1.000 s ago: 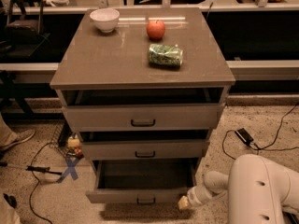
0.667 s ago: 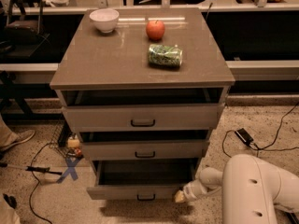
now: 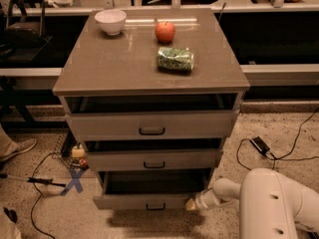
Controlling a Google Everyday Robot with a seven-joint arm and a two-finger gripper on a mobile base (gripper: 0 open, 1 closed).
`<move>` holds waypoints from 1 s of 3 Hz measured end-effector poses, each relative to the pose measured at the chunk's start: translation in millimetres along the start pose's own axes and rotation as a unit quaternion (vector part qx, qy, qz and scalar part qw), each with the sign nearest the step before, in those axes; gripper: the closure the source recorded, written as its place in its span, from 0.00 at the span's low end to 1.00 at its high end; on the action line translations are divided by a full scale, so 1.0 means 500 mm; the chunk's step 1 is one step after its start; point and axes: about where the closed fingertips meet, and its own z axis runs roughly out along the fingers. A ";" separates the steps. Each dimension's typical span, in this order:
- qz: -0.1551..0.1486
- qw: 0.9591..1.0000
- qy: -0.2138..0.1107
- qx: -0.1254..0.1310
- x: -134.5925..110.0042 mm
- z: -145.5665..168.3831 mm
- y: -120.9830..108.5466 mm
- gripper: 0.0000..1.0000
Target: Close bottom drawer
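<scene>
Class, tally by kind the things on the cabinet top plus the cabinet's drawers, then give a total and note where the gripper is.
Bowls: 1, the white bowl
Apples: 1, the red apple
Cans: 1, the green can
Drawers: 3, the top drawer, middle drawer, bottom drawer
Total: 6
The gripper is low, by the right end of the bottom drawer's front.

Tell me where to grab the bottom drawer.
Take the small dark handle at the middle of the front of the bottom drawer, coming straight in from the front: it is a horizontal bar, so close on it from above and below. The gripper sits at the front panel's right end.
</scene>
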 end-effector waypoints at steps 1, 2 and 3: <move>-0.001 1.000 -0.002 0.000 -0.002 0.000 0.000 1.00; -0.020 0.999 -0.034 -0.009 -0.072 0.005 0.007 1.00; -0.047 0.996 -0.076 -0.022 -0.165 0.008 0.023 1.00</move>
